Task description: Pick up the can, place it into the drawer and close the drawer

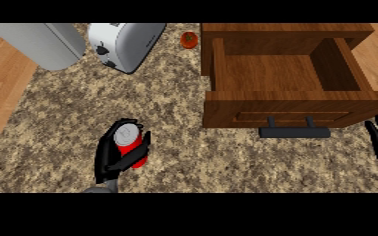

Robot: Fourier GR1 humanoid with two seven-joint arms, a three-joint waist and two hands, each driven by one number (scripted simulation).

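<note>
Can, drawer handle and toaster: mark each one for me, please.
can [127, 132]: head view, on its silver top.
drawer handle [294, 132]: head view, middle of the dark bar.
toaster [130, 41]: head view, on its grey upper face.

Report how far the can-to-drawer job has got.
Grasp done: the left robot hand is curled round the can, out on the counter. In hand: getting it across to the drawer. Left: the drawer stands open with nothing inside, so placing the can and closing it remain.
</note>
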